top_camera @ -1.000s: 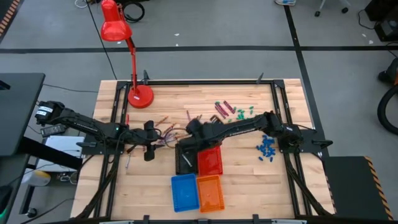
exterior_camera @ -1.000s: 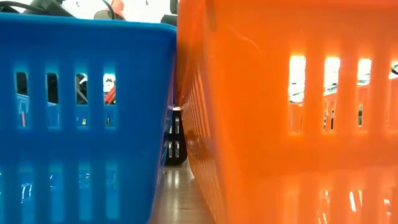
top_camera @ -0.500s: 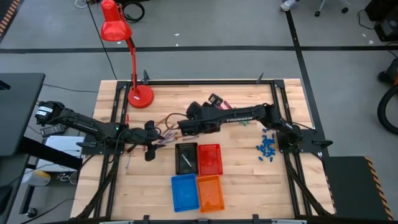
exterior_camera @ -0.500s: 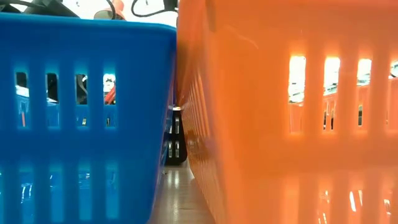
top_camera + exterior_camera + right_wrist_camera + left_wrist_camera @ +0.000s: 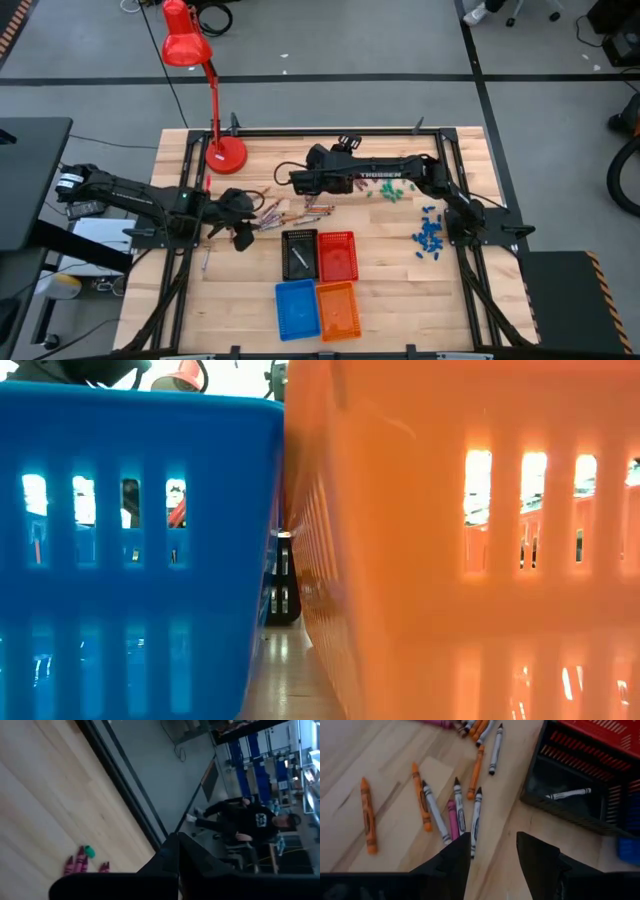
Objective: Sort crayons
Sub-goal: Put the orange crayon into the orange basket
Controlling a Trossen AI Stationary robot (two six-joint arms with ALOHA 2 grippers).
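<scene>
Several crayons [image 5: 290, 212], orange, pale grey and pink, lie loose on the wooden table; the left wrist view [image 5: 452, 812] shows them just ahead of my fingers. One pale crayon [image 5: 567, 794] lies in the black basket [image 5: 299, 253]. A few maroon crayons [image 5: 75, 865] lie on the table near a green piece [image 5: 89, 851]. My left gripper [image 5: 248, 220] [image 5: 492, 855] is open and empty, just left of the loose crayons. My right gripper [image 5: 297, 180] [image 5: 178, 851] is shut and empty, above the table beyond the crayons.
Red [image 5: 338, 255], blue [image 5: 297, 308] and orange [image 5: 337, 308] baskets stand by the black one near the front. Green pieces [image 5: 392, 188] and blue pieces [image 5: 430, 238] lie at the right. A red lamp's base [image 5: 225, 155] stands far left. A person [image 5: 250, 820] sits beyond the table.
My right gripper has gone from over the black basket toward the table's far edge, and the crayons it covered now show. My left gripper has turned a little beside the crayons.
</scene>
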